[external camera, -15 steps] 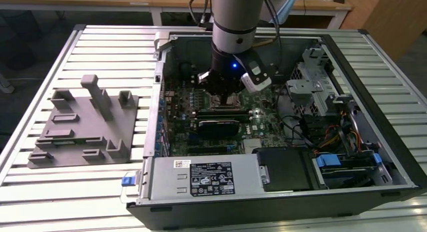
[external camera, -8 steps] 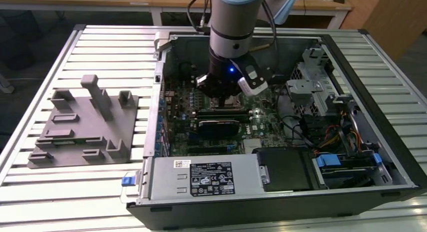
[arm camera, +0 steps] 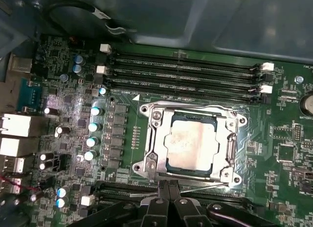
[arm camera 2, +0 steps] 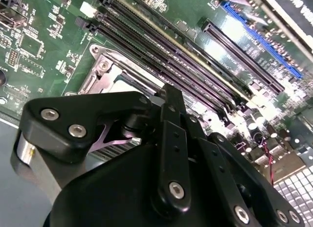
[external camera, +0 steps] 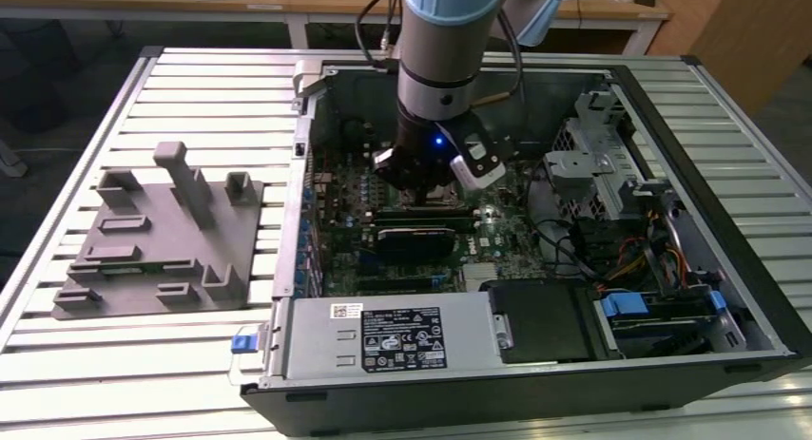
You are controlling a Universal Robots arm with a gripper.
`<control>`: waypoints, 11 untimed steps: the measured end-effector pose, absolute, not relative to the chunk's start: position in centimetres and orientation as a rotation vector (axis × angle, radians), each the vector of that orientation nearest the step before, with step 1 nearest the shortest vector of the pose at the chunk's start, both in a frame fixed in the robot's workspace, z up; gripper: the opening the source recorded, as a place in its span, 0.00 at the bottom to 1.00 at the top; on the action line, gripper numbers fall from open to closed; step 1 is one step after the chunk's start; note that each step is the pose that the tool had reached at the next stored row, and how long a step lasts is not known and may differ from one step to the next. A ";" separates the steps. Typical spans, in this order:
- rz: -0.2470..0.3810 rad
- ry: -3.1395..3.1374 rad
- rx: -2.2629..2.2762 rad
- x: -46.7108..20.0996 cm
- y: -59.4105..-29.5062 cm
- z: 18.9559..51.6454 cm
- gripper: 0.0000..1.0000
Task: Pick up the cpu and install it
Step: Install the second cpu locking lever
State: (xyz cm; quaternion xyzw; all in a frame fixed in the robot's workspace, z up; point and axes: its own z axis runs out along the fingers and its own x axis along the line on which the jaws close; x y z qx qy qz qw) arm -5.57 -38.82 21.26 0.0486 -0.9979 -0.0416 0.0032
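One job looks done: the cpu (arm camera: 196, 145) sits in the socket frame (arm camera: 154, 142) mid-motherboard (arm camera: 73, 153). My gripper (arm camera: 168, 188) hovers just beside it, jaws pressed together, empty. Clamping seems left.

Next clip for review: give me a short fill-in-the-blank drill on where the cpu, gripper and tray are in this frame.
1. In the first wrist view the cpu lies inside the metal frame of the ____ on the motherboard.
2. The gripper is lowered into the open computer ____.
3. In the exterior view the grey tray sits on the exterior view's ____ of the case.

Missing words: socket; case; left
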 end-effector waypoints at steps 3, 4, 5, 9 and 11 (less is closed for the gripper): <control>-0.159 -3.128 0.152 -5.6 -39.3 21.0 0.11; -0.169 -3.128 0.153 -5.7 -39.5 21.0 0.11; -0.179 -3.128 0.153 -5.7 -39.7 20.9 0.11; -0.233 -3.126 0.153 -5.8 -40.2 20.8 0.11; -0.259 -3.125 0.153 -5.9 -40.3 20.7 0.11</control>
